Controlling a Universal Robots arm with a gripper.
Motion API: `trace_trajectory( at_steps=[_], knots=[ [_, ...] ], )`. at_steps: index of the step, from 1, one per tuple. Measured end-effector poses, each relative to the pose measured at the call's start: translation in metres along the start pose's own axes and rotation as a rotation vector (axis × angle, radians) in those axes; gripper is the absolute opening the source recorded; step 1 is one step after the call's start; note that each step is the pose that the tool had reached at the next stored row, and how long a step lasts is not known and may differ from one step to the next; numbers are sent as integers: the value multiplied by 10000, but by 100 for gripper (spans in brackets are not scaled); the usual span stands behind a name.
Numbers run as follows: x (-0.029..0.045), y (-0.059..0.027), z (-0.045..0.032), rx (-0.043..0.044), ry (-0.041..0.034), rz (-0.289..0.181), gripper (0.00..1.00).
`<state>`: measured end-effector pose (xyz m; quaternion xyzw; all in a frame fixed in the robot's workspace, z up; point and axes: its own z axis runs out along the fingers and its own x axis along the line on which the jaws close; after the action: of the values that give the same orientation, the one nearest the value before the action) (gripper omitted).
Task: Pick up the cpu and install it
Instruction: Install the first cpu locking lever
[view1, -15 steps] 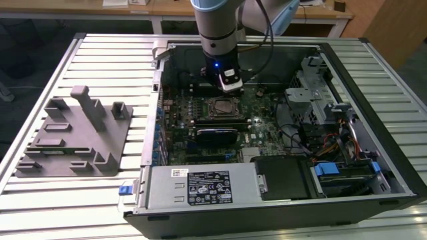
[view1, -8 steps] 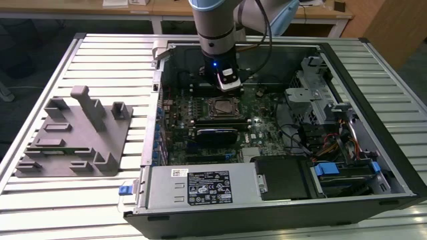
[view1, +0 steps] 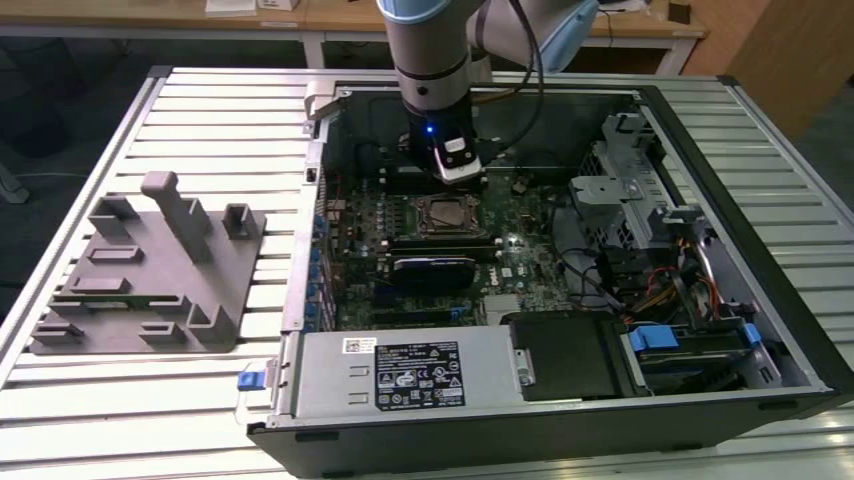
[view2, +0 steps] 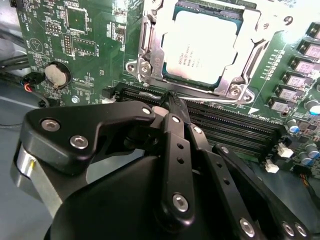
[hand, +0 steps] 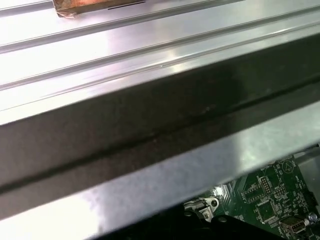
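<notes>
While the cpu (view2: 205, 47) sits in its socket at upper centre, the pincer (view2: 172, 102) hovers beside it — fingers closed, empty.

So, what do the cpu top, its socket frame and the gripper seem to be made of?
The cpu top looks like matte silvery metal, pale with soft glare. The socket frame around it seems bright bare steel, shiny at its edges and screws. The gripper looks like black coated metal or hard plastic, with a smooth satin sheen and silver screws; which of the two is unclear.
</notes>
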<state>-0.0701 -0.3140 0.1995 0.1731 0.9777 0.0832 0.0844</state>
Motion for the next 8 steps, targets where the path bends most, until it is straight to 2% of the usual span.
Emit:
trace_trajectory(
  at_steps=[5, 8],
  knots=[
    [3, -3, 13, -4, 10, -82, 11],
    [2, -4, 20, 35, 10, -192, 11]
  ],
)
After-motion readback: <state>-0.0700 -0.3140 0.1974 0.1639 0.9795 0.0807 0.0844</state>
